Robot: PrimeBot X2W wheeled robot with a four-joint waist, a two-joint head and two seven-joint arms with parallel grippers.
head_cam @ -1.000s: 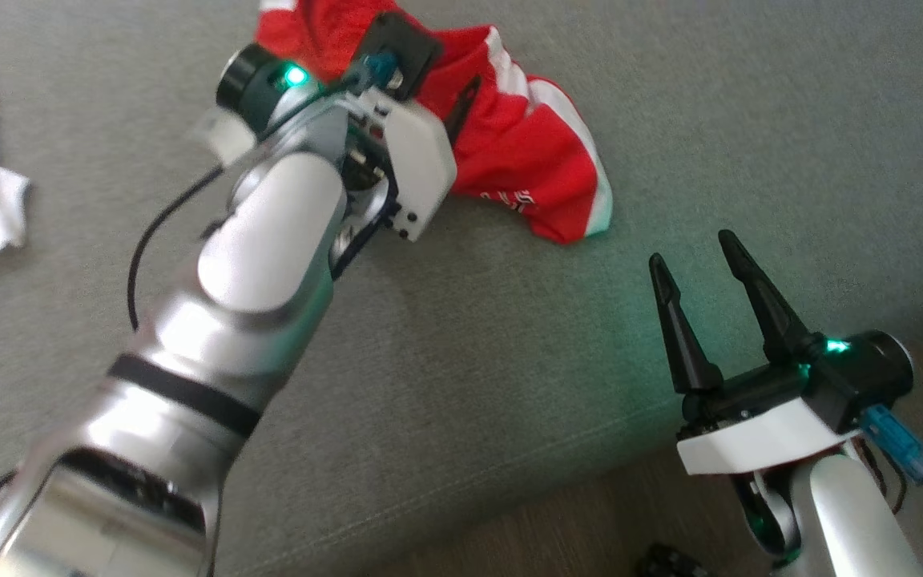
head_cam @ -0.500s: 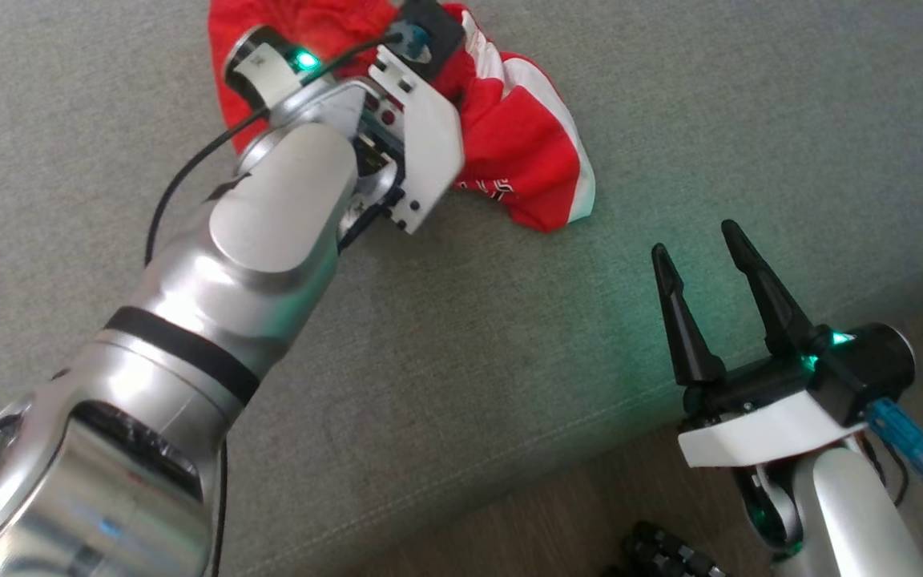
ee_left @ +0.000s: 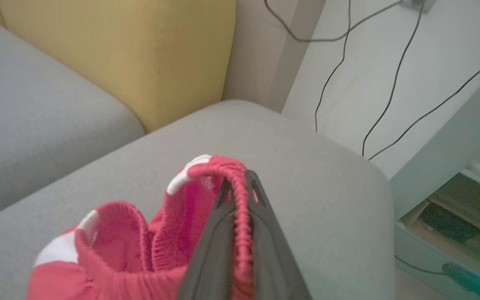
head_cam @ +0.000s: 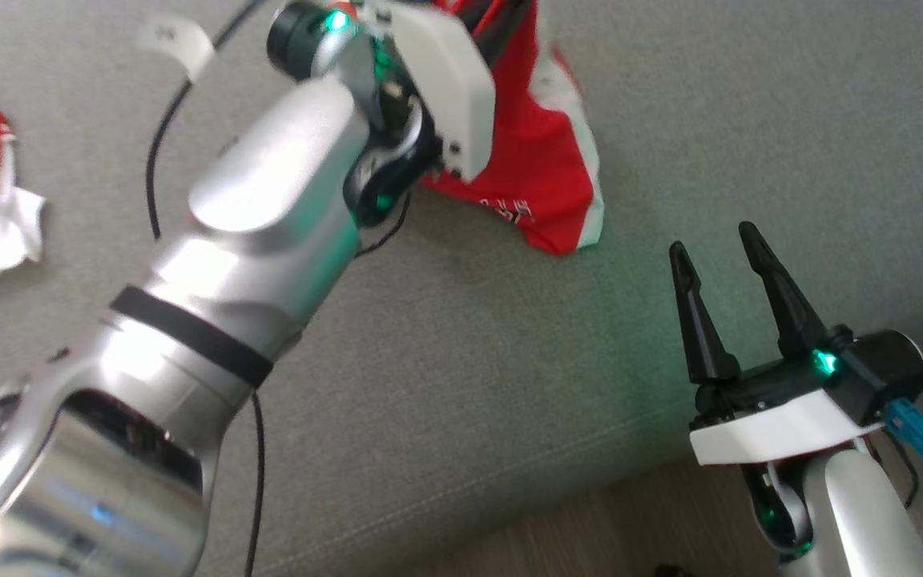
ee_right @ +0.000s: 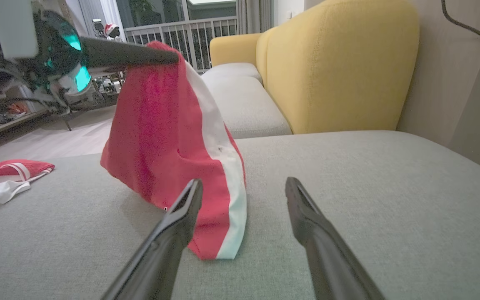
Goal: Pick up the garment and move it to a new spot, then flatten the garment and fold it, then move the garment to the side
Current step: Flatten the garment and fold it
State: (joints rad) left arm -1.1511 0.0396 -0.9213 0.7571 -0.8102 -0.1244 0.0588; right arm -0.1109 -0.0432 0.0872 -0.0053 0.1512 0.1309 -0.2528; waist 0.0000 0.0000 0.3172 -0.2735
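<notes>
The left gripper pinches the ribbed elastic waistband of the red garment, white-striped, its hem with blurred white lettering touching the grey woven sofa cushion, while the right gripper stands wide and empty.

The left arm hides the garment top; lettering blurred.

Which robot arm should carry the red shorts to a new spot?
Left. The left gripper is shut on the shorts at the waistband and holds them up, with just the bottom corner on the sofa. The right gripper is open and empty, beside the shorts.
</notes>
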